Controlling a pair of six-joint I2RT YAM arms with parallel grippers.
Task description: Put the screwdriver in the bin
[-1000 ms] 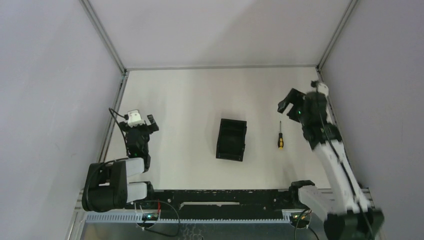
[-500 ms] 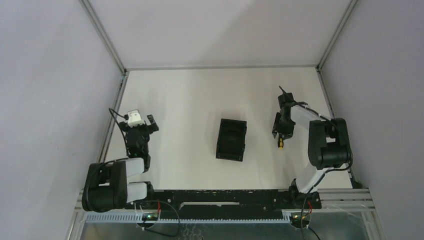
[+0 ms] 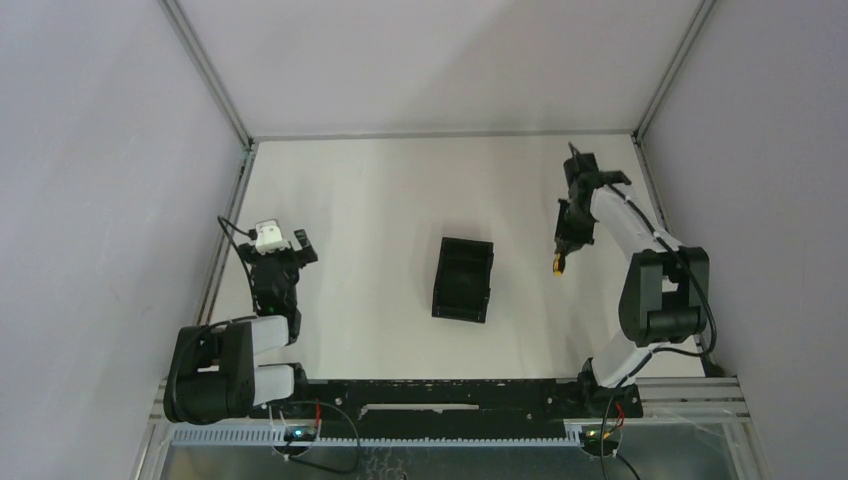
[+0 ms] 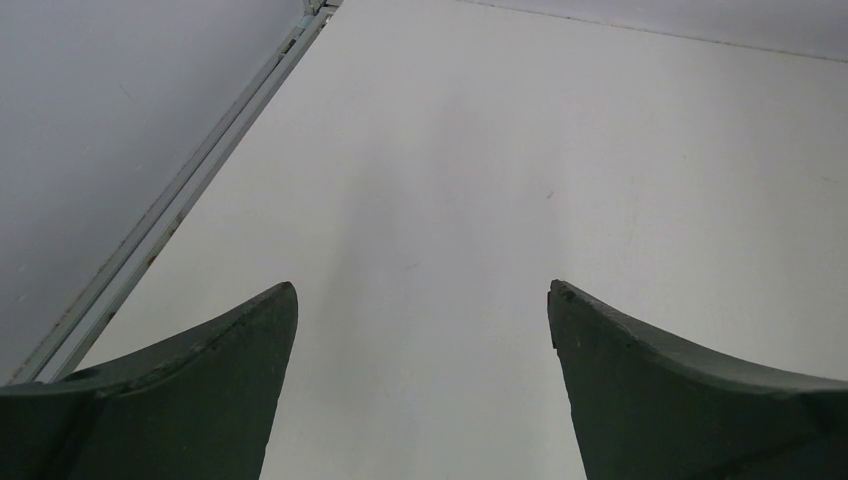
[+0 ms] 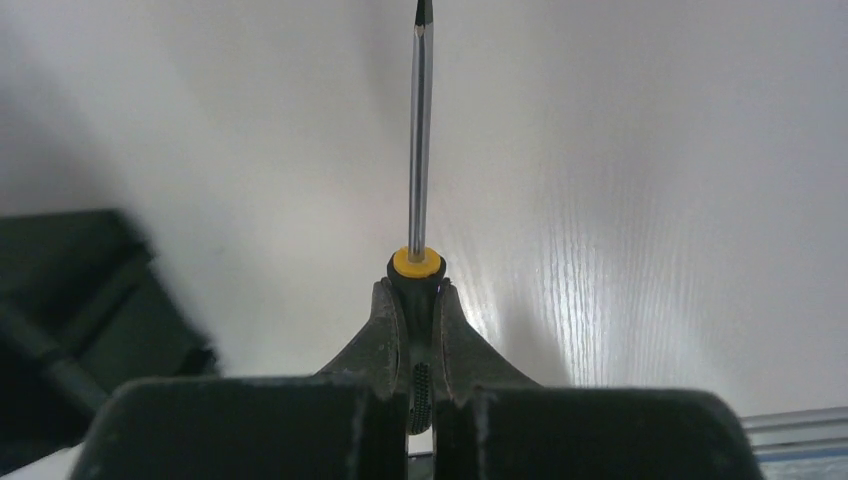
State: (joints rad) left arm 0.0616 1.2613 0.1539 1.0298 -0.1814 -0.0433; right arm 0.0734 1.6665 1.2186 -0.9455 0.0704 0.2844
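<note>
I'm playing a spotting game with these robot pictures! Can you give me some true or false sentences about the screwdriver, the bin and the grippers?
1. The right gripper is shut on the screwdriver. True.
2. The screwdriver lies inside the bin. False: the right gripper holds it by the handle, off to the right of the bin.
3. The left gripper is open and holds nothing. True.
4. The bin is red. False: it is black.
</note>
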